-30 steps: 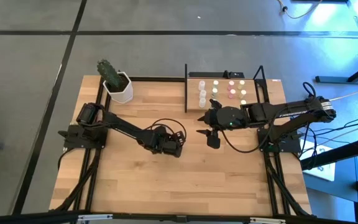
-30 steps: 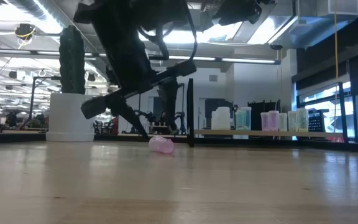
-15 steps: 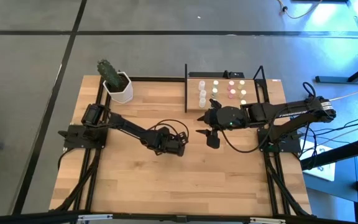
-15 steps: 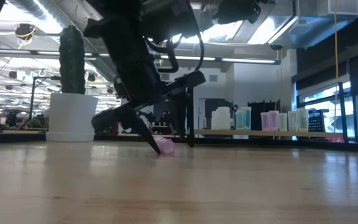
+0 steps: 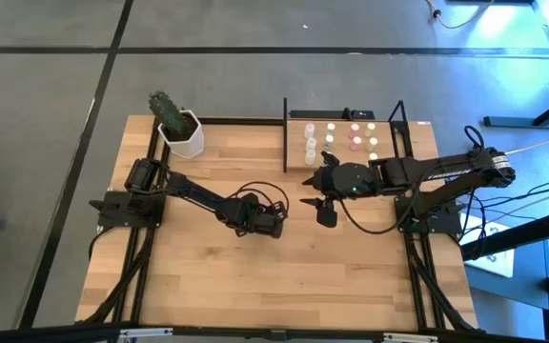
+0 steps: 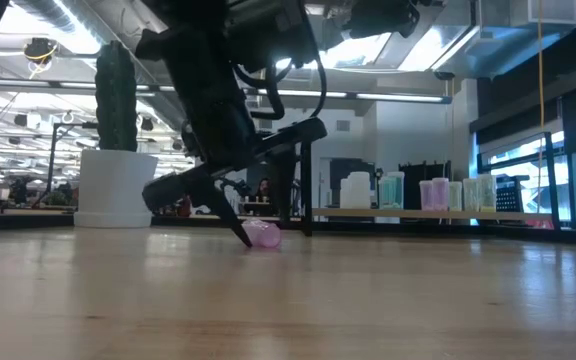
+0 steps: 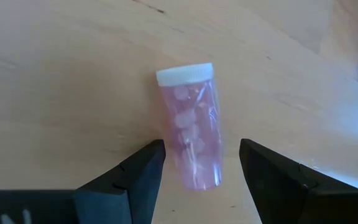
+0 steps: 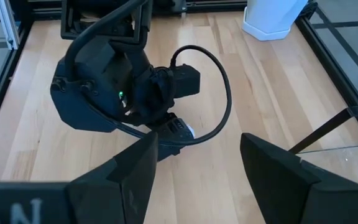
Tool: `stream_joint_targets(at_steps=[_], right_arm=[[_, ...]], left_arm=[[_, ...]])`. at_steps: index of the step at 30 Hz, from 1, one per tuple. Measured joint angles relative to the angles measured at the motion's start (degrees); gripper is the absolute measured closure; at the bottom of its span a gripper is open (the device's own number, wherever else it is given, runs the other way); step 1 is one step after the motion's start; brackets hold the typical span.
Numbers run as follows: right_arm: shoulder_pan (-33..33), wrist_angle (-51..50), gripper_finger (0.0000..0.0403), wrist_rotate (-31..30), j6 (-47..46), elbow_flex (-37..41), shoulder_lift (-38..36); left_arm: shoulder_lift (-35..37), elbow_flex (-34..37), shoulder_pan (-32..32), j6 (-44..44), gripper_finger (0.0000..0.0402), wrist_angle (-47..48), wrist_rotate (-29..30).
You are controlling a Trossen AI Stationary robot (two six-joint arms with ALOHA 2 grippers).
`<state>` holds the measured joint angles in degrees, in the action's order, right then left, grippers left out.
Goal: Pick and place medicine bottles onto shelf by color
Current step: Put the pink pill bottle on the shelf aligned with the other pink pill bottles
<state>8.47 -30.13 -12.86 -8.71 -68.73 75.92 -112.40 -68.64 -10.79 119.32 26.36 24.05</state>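
left gripper (image 7: 197,171) down at table centre, fingers spread either side of the pink bottle (image 7: 193,127) lying flat, not closed on it, lined up for the pinch; right gripper (image 5: 315,188) waits open, empty, by the shelf (image 5: 295,157) near the far edge

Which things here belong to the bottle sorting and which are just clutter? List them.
Job:
pink bottle, lying on its side between the open left gripper's fingers
bottles on the shelf
shelf
right gripper, open, waiting near the shelf

Lying about:
potted cactus
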Motion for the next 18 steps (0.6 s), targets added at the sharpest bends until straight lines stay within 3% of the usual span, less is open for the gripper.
stream_joint_targets(at_steps=[18], right_arm=[[0.0, 0.07, 0.0172, -0.02, 0.02, 0.0, -0.02]], left_arm=[[0.0, 0.09, 3.47, 0.12, 0.0194, 1.34, -2.51]])
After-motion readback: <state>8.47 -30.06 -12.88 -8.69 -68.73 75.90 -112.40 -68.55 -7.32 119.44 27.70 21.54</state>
